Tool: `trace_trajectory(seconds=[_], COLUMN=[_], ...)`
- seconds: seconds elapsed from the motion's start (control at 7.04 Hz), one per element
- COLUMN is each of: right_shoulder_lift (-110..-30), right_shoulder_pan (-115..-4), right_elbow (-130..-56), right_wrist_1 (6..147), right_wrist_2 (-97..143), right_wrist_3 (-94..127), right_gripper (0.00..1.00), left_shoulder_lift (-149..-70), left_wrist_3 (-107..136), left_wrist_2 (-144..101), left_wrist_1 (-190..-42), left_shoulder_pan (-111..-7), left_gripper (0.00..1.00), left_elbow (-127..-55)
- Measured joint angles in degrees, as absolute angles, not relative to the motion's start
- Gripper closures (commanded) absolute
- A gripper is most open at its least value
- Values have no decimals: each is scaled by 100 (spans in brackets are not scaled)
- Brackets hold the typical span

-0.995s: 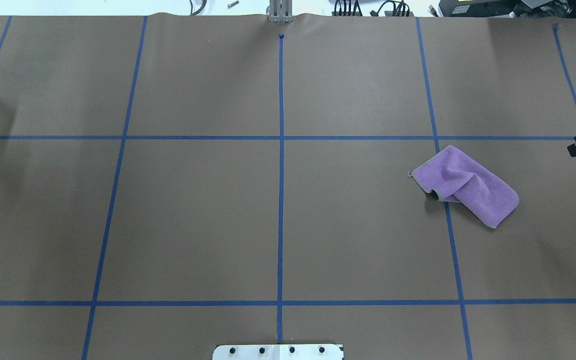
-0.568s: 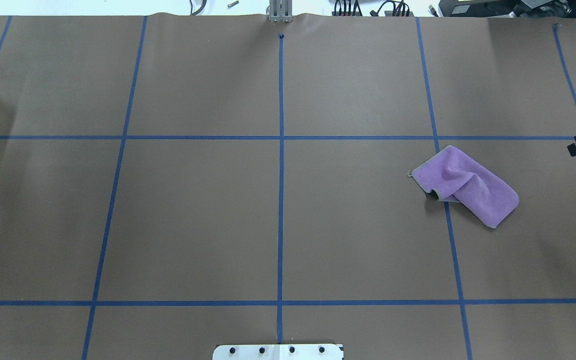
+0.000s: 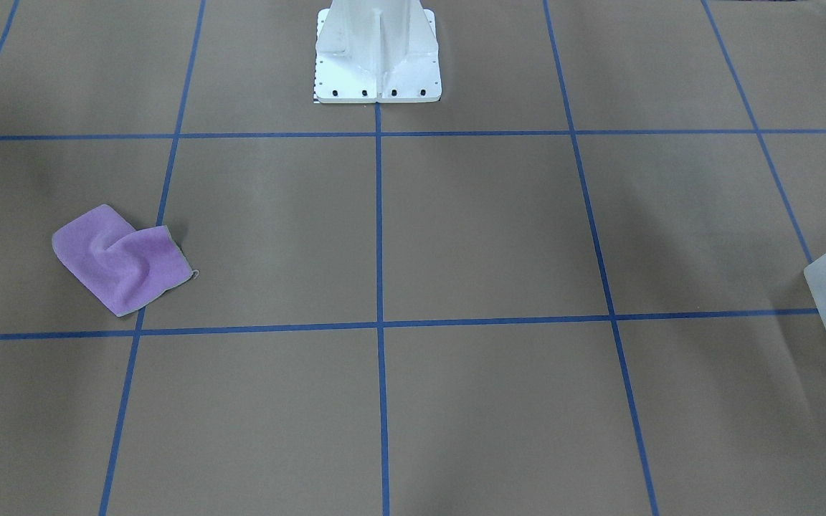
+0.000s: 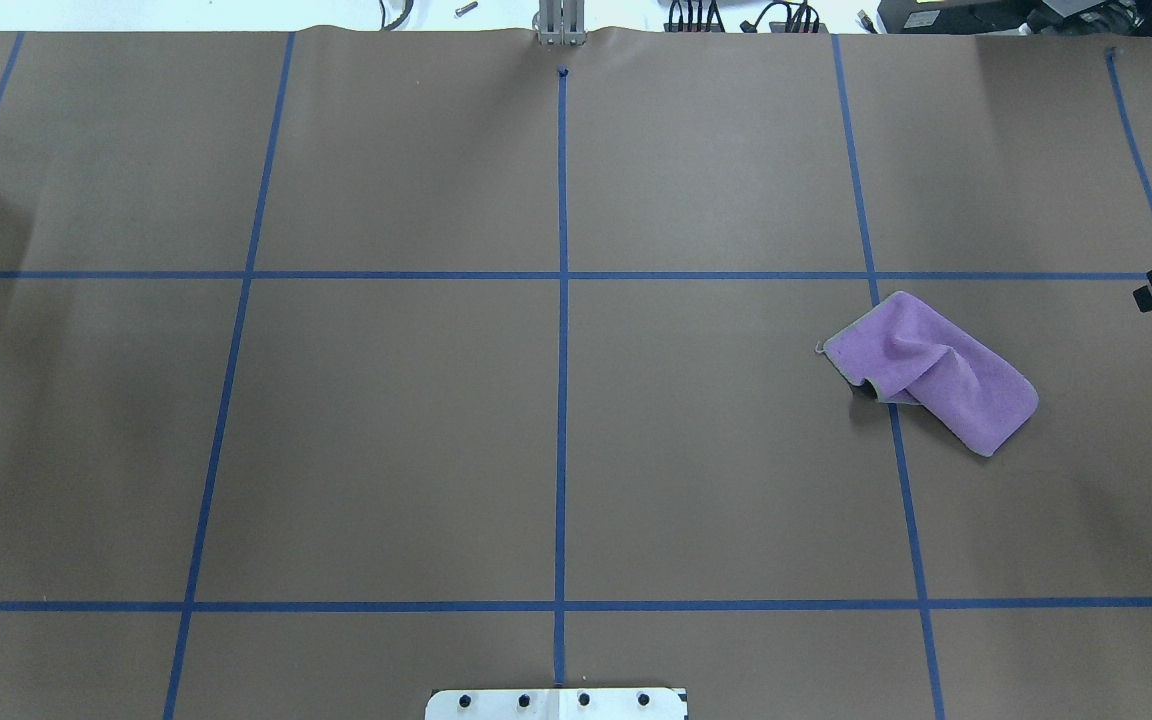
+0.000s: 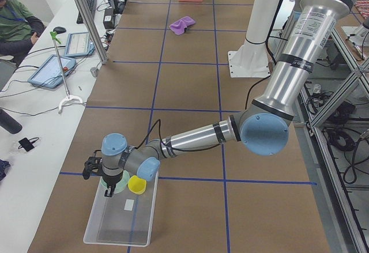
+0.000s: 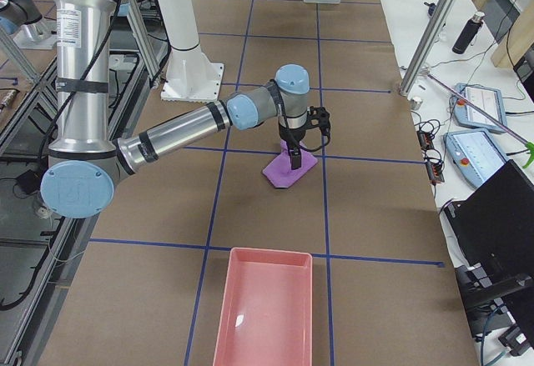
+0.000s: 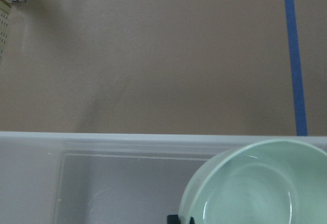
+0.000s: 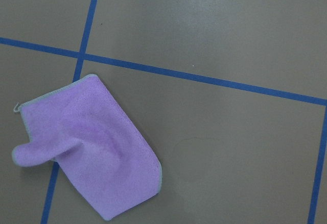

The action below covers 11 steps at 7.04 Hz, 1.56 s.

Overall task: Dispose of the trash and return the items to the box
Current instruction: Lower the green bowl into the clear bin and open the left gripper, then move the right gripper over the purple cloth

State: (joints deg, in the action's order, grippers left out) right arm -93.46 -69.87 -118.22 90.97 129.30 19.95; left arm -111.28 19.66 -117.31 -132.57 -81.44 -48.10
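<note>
The left tool, its grip impossible to tell, hangs at the mint bowl's rim at the box's inner end, yellow cup just beside it.

**Colours and patterns.** Brown paper covers the table and is ruled into a grid by blue tape. Near the black right gripper lies a purple cloth edged in pale grey. Under the black left gripper is a pale mint-green bowl, with a yellow cup just beside it. Both are in a frosted, translucent white box. Well off to the right gripper's right is a salmon-pink bin. The left arm and right arm are silver with light-blue joint caps. The pedestal is white.
</note>
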Motion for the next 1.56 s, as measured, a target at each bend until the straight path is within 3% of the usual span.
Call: trace_trajectory(seconds=[0.14, 0.28, 0.57, 0.85, 1.56], right_shoulder_lift=[-9344, -9343, -9343, -9343, -9251], right_shoulder_pan=[-6983, -6981, -6979, -6979, -6968], right_elbow=[-11826, -11829, -11846, -11872, -11893], right_wrist_1=[9097, 9097, 9093, 9095, 9095], right_wrist_2=[12929, 12929, 12929, 12929, 12936], right_wrist_3=[1995, 1995, 1995, 1997, 2254], right_gripper=[0, 0, 0, 0, 0], left_shoulder_lift=[-11093, -11054, -11022, -11021, -10094], left_wrist_3=[1975, 1948, 1592, 914, -9], left_wrist_2=[-11615, -11492, -11446, -11837, -13327], left_wrist_1=[-13357, -13455, -13454, -12518, -8628], left_shoulder_pan=[-8018, -7885, -7824, -8164, -8802], left_gripper=[10, 1, 1, 1, 1], left_elbow=[-4806, -4820, -4926, -5575, -9187])
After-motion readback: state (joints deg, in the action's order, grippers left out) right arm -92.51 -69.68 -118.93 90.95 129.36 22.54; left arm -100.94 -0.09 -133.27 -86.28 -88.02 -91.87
